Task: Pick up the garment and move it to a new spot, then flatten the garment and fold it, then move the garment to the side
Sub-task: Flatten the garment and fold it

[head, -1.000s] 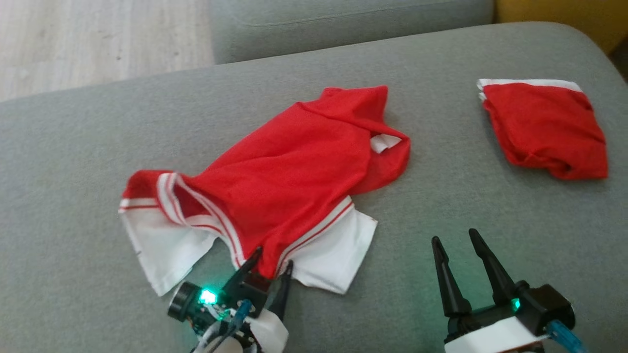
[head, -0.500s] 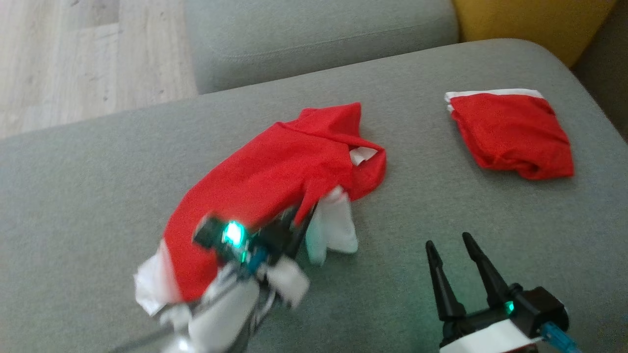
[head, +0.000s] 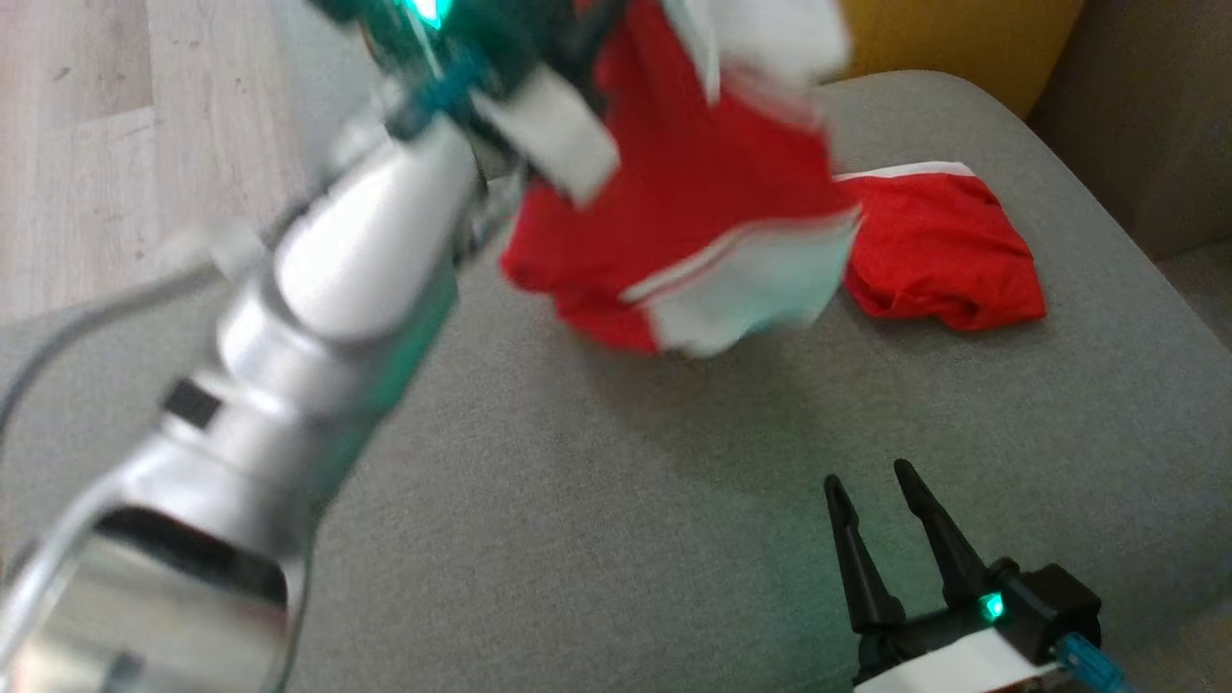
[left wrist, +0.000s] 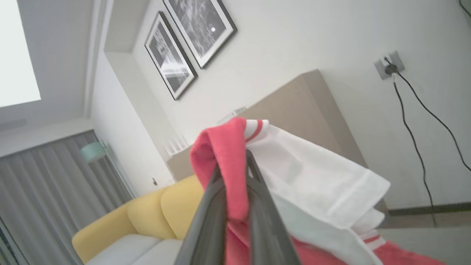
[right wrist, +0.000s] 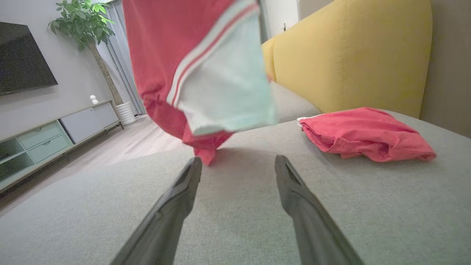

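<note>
The garment [head: 693, 183], a red jersey with white, red-striped sleeves, is now off the cushion and hanging in the air from the left gripper [left wrist: 235, 176]. A second ago it lay spread on the grey sofa seat [head: 577, 500] with that gripper's fingers apart on either side of its near edge. Half a second ago the fingers had pinched together and were dragging the cloth into a bunch. Now, in the left wrist view, they are clamped on a fold of red fabric, with a white sleeve spilling over to one side. The head camera has also swung, so the background's shift is not the cloth's. By my reading the pick-up has taken and the carry to a new spot is under way, with flattening and folding yet to come. The jersey's long axis runs roughly vertical in the right wrist view, pinched end up and one striped sleeve [right wrist: 228, 84] flaring out low. Its lowest red tip is near the seat, and I cannot tell whether it touches. Just behind it a second red garment [head: 938, 250] lies folded on the seat by the yellow backrest [head: 943, 29]. The right gripper [head: 869, 481] waits low over the cushion, fingers spread, holding nothing.
</note>
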You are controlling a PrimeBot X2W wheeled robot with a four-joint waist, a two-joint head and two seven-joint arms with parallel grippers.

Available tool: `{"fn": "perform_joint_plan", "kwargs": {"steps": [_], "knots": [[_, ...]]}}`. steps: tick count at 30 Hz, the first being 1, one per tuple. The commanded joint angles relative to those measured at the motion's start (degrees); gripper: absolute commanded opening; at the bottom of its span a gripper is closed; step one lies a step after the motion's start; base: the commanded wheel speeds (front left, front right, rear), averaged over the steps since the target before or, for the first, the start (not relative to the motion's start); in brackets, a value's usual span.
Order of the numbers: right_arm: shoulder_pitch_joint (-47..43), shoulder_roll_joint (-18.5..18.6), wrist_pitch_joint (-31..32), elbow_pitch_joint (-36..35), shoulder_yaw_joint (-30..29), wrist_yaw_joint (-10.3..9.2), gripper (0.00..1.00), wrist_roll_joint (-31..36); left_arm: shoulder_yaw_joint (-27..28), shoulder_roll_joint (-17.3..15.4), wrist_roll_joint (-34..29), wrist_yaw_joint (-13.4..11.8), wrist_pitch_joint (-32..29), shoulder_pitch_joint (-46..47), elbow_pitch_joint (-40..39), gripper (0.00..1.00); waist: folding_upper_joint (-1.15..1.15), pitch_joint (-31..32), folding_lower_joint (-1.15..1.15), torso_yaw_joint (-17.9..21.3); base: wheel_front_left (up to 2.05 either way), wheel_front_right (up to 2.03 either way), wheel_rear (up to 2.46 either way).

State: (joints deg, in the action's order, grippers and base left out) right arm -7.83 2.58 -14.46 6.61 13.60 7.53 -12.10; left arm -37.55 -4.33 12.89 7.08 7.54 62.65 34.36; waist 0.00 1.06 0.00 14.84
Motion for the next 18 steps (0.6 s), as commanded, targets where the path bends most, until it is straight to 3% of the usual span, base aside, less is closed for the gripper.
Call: {"fn": "perform_joint_plan", "kwargs": {"steps": [1,6,12,18], "knots": [[1.0,0.3,-0.5,-1.8,1.1,-0.04,1.00,-0.3,2.8,-2.4,0.8,0.0,-0.5,4.0,-0.8,0.00,0.00,0.2,0.00,-0.3,0.00,0.00,0.00],[1.0,0.3,-0.5,-2.1,0.0,-0.04,1.00,-0.4,5.1,-3.9,5.3,0.1,-2.8,1.6,2.4,0.00,0.00,0.4,0.00,-1.9,0.00,0.00,0.00],[0.3,0.3,-0.5,-2.5,-0.8,-0.04,1.00,0.1,6.1,-7.1,12.9,0.3,-7.5,-16.2,5.4,0.00,0.00,-0.7,0.00,-5.0,0.00,0.00,0.00],[0.2,0.3,-0.5,-2.6,-1.2,-0.04,1.00,0.9,8.6,-10.1,17.3,-1.8,-5.5,-31.4,5.6,0.00,0.00,-2.6,0.00,-7.4,0.00,0.00,0.00]]}}
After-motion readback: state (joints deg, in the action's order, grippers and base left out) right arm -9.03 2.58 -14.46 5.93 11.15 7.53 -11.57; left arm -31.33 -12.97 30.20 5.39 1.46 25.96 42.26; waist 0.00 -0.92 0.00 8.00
